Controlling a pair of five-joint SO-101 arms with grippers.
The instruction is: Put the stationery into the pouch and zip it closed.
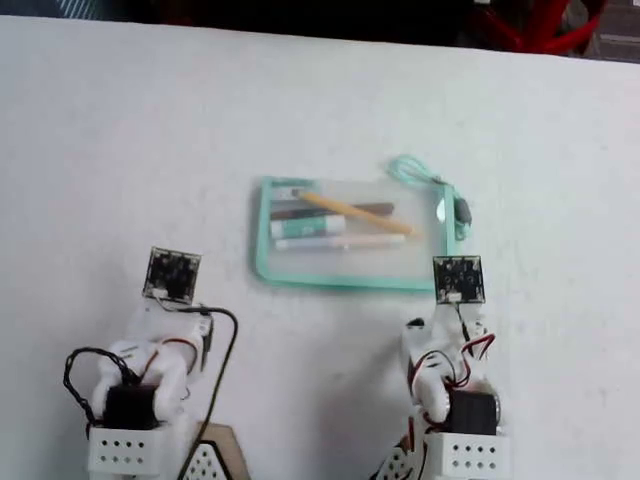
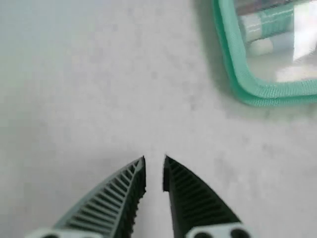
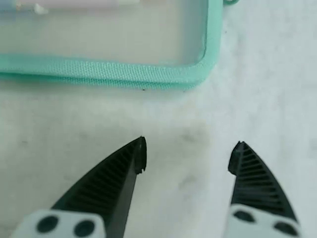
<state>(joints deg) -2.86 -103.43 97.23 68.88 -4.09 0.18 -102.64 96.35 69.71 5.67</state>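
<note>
Centre frame: clear teal-edged pouch with pencil packed inside. Lower left, left gripper idle over the table, fingers nearly together; lower right, right gripper spread beside the pouch's corner, also idle over the table

You see the pouch cut off at the left wrist view's edge; the stationery inside it is blurred. In the high view, the zip pull is plainly visible at the pouch's upper right corner.
</note>
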